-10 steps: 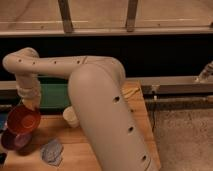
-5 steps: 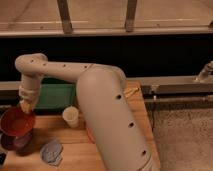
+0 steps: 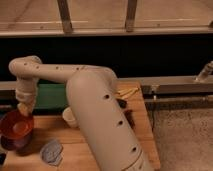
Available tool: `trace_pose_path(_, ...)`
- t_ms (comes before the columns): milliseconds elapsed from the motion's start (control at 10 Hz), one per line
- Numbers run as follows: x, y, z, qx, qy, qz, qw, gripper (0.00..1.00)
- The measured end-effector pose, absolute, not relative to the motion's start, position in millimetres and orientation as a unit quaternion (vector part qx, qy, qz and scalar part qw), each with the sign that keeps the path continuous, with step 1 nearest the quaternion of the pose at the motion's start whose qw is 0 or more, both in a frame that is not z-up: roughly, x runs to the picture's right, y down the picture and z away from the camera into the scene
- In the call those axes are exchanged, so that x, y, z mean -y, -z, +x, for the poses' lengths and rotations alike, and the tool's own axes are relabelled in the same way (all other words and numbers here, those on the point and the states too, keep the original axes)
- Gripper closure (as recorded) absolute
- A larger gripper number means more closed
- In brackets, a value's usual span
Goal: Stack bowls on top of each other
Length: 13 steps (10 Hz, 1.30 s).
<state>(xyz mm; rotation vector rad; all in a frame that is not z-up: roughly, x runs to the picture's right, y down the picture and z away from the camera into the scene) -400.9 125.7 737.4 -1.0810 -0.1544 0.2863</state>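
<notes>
Hand (image 3: 23, 107), shut on the orange-red bowl (image 3: 16, 125), holds it over the purple bowl (image 3: 15, 145); release apparently remains.

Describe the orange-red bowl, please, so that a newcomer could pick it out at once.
Look at the wooden table's left edge, under the gripper at the end of the cream arm. The orange-red bowl sits there above the dark purple bowl; it is brighter than anything nearby.
</notes>
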Motion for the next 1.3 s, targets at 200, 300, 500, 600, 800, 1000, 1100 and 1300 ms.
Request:
trace_pose_path(200, -134.6, -755.1, -402.5, 0.059, -0.136, -0.522, 0.84, 1.0)
trace_pose_path(300, -136.0, -755.4, -404.1, 0.058, -0.133, -0.523, 0.84, 1.0)
trace_pose_path(500, -135.0, -755.6, -402.5, 0.058, -0.134, -0.522, 0.84, 1.0)
trace_pose_path(600, -135.1, -756.1, -402.1, 0.058, -0.134, -0.522, 0.84, 1.0)
trace_pose_path(800, -136.1, -755.2, -403.5, 0.058, -0.132, -0.523, 0.84, 1.0)
trace_pose_path(1000, -135.9, -755.2, -403.4, 0.058, -0.133, -0.523, 0.84, 1.0)
trace_pose_path(1100, -135.7, -755.6, -402.8, 0.058, -0.133, -0.523, 0.84, 1.0)
trace_pose_path(1300, -135.7, -755.4, -403.0, 0.058, -0.133, -0.523, 0.84, 1.0)
